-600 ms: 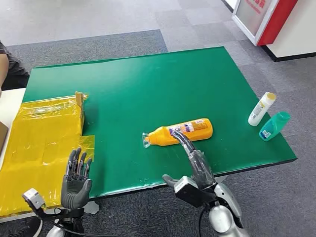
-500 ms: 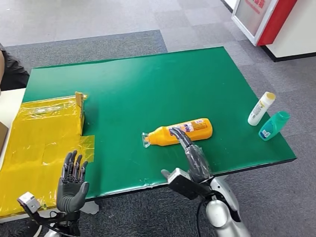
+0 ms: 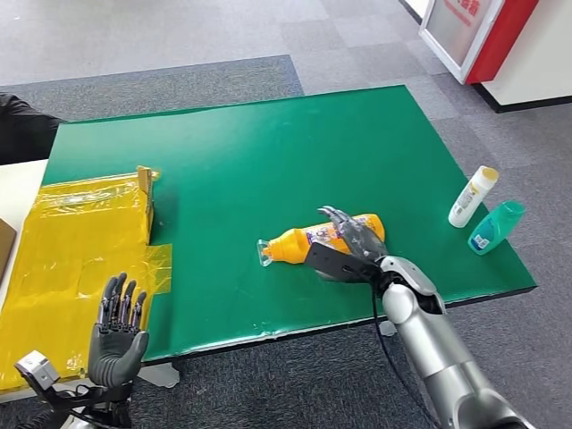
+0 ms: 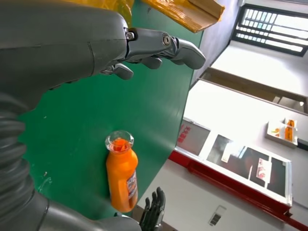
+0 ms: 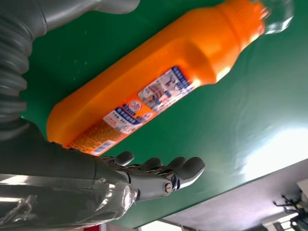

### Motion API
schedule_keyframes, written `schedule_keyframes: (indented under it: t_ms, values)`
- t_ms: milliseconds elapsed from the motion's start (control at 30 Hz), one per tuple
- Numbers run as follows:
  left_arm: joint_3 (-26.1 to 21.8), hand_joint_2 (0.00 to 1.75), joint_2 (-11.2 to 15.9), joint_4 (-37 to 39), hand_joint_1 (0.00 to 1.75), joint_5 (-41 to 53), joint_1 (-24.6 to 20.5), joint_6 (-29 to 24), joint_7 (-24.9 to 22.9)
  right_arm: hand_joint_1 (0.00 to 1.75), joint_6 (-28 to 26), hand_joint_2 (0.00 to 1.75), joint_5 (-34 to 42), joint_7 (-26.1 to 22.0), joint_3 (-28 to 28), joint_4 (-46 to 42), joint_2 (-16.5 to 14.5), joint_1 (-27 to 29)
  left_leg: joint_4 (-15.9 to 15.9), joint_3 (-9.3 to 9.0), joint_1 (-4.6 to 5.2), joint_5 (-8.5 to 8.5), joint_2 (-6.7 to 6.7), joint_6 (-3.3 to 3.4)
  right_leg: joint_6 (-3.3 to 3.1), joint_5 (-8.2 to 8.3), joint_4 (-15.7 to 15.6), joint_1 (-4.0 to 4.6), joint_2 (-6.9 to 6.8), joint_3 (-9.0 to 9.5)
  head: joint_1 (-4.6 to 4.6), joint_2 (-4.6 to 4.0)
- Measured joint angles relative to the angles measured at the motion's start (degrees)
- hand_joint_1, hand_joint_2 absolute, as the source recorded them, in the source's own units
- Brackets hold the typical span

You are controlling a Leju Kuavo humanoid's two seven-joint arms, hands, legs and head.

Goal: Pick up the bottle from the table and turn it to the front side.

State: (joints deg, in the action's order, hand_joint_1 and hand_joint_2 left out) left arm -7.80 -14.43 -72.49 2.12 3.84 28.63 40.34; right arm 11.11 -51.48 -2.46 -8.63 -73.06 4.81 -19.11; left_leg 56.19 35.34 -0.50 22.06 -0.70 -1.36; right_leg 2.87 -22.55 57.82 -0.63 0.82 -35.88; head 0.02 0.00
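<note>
Right hand spread over the lying bottle

The left hand (image 3: 119,332) hangs open, fingers apart, off the green table's (image 3: 229,170) near edge beside yellow plastic sheeting (image 3: 67,259). Farther in, the right hand (image 3: 350,239) hovers with straight, spread fingers over the orange plastic bottle with a clear cap (image 3: 297,243), gripping nothing; the bottle lies on its side near the near edge.

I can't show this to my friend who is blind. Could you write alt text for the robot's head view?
The robot's right hand reaches over an orange bottle lying on its side on a green table. Its left hand hovers open near yellow wrapping; two small bottles stand at the table's right edge.
</note>
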Motion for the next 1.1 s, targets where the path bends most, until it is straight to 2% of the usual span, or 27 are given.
schedule_keyframes:
  t_ms: [267,633,800,1100]
  values:
    - [0.5,1.75,0.8,0.4,0.0,-0.8,-0.8,0.3,0.0,0.0,3.7,1.75,-2.4,2.5,-2.8,14.7,2.7,-12.5,0.0,0.01,0.0,-0.05,0.0,0.0,-0.04,0.05,0.0,0.0,0.0,-0.03,0.0,0.0]
    - [1.1,1.75,1.6,1.3,0.0,-1.9,-1.7,1.8,0.0,0.0,16.7,1.75,-2.9,2.5,-8.9,33.4,5.3,-26.3,0.0,0.02,0.0,-0.06,-0.01,0.02,0.0,0.08,0.0,0.0,-0.01,-0.04,0.0,0.0]
    - [1.5,1.75,1.9,1.7,0.0,-2.0,-2.1,2.1,0.0,0.0,18.1,1.75,-3.0,2.2,-11.0,38.2,5.7,-28.8,0.0,0.02,0.0,-0.06,-0.01,0.02,0.0,0.08,0.0,0.0,-0.01,-0.05,0.0,0.0]
    - [1.6,1.75,2.2,2.2,0.0,-2.0,-2.2,2.1,0.0,0.0,18.2,1.75,-3.0,2.1,-12.4,41.5,5.9,-30.3,0.0,0.02,0.0,-0.06,0.0,0.02,0.0,0.08,0.0,0.0,0.0,-0.05,0.01,0.0]
